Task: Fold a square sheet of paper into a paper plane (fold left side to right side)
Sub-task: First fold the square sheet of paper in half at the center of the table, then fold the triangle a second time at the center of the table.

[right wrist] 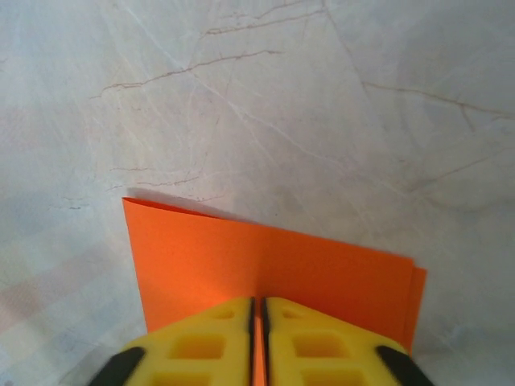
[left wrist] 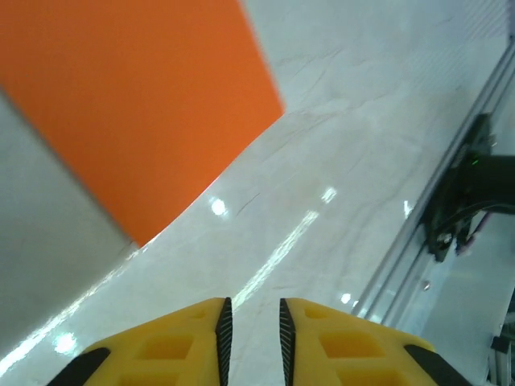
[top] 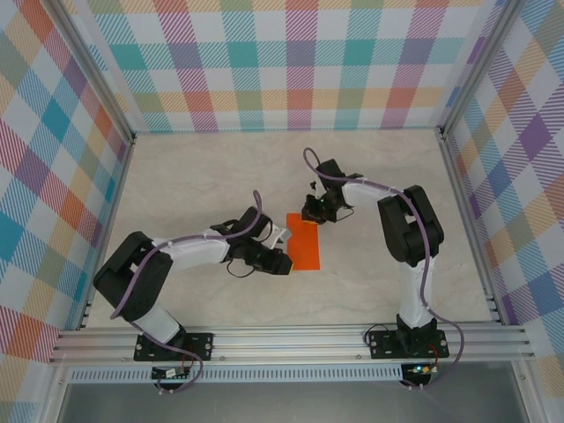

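Folded paper, long axis running away from me
The square sheet of paper (top: 304, 241) lies on the desk (top: 397, 176). My right tool (right wrist: 258, 302) is at its far end, nearly pressed together, grip unclear. My left tool (left wrist: 252, 305) is slightly spread and empty, beside its left edge.

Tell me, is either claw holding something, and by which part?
Nothing looks held. The left gripper is empty, beside the paper. The right gripper, nearly shut, sits over the flat paper's edge, seemingly pressing rather than pinching.
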You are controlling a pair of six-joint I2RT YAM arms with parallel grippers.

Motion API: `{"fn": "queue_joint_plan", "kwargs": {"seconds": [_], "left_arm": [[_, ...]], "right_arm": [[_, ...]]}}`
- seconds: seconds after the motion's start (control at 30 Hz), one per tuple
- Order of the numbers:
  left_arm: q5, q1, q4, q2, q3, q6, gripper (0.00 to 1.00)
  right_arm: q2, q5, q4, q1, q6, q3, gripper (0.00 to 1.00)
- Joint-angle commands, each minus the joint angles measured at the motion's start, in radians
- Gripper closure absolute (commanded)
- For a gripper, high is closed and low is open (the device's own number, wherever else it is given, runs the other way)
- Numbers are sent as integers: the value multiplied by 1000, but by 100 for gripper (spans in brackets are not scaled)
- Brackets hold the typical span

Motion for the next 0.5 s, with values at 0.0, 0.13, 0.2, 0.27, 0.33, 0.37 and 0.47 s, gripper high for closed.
{"fn": "queue_joint_plan", "kwargs": {"seconds": [0.0,0.13,0.2,0.27,0.33,0.37,0.47], "left_arm": [[-35,48,-28,-51,71,-61,72],[-32,136,-3,28,143,-133,72],[-20,159,1,102,202,-145,74],[-9,167,20,167,252,-156,75],[-7,171,26,227,302,-160,76],[-8,173,28,262,329,-163,77],[-27,177,31,344,392,-171,78]], "right_arm": [[-136,50,-32,2,-53,-3,76],[-293,171,-74,2,-84,-82,60],[-379,210,-85,2,-90,-150,51],[-441,219,-94,2,-88,-214,46],[-489,209,-93,3,-67,-277,42],[-510,193,-87,3,-55,-309,40],[-556,133,-43,3,-5,-398,36]]}}
